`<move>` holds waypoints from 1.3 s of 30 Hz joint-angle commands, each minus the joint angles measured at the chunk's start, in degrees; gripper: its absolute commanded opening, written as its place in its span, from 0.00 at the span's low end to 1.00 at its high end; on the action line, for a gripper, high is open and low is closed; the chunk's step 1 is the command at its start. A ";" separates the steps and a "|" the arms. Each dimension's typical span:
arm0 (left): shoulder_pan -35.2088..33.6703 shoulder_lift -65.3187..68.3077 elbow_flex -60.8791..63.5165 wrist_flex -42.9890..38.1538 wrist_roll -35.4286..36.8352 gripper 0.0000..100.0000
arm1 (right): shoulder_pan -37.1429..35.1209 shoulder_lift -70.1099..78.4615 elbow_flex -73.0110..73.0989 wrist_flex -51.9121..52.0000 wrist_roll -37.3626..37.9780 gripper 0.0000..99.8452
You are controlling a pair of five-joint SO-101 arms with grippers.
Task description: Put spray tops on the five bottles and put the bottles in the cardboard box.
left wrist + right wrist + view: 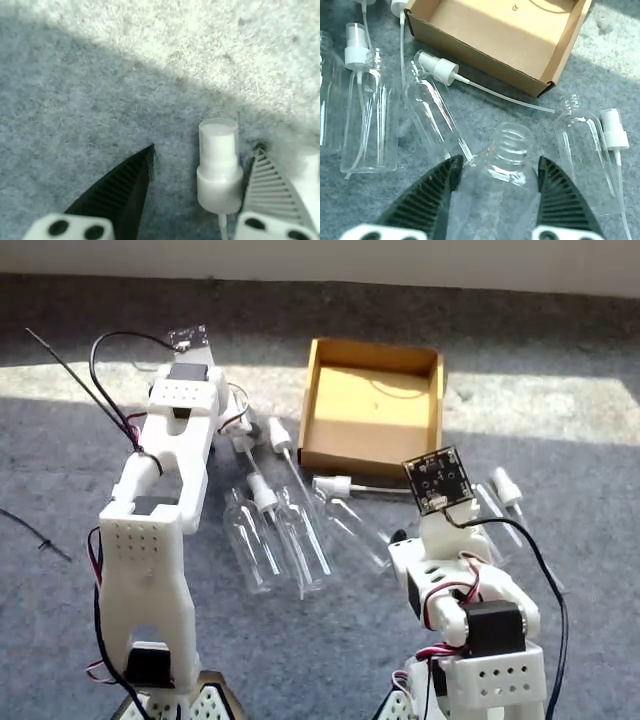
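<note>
Two plastic parts, probably light and slick: the left pincer (pixel 205 149) stands open around a spray top (pixel 218 170) lying on the table (pixel 75 75), best taken at its collar; the right pincer (pixel 501 159) clamps a bottle (pixel 502 180) at its shoulders.

clear glossy plastic bottles (pixel 370 115), matt brown cardboard box (pixel 485 62), rough grey carpet (pixel 75 75).

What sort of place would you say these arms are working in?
Probably a small indoor robot test set-up, not a factory: white robot arms stand on grey carpet, with a cardboard box, clear bottles and spray tops laid loose on it.
</note>
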 commanded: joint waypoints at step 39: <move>-8.48 -51.21 -17.10 29.80 -13.01 0.08 | -18.86 -0.04 0.04 -30.11 -0.18 0.00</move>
